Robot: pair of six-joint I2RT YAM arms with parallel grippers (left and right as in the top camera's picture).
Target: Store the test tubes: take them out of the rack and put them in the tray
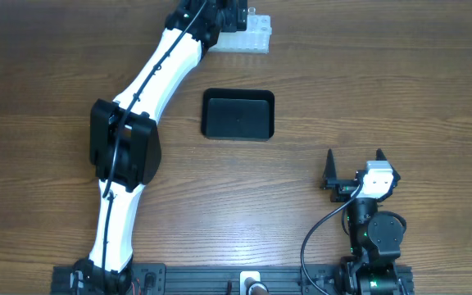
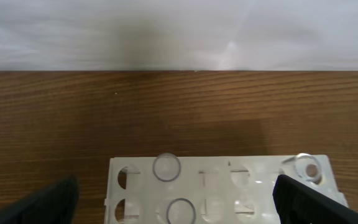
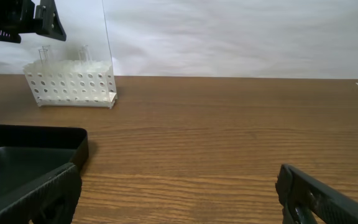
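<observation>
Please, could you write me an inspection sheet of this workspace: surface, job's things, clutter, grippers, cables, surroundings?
Surface: wooden table, bare.
Job's things: white rack at the far edge, at least three clear tubes standing in it; black tray near the middle, nothing in it.
Clutter: nothing seen.
Grippers: left gripper open, above the rack; right gripper open, near its own base, apart from the tray.
Cables: black cable along the left arm; another loops by the right arm's base.
Surroundings: white backdrop behind the table.
</observation>
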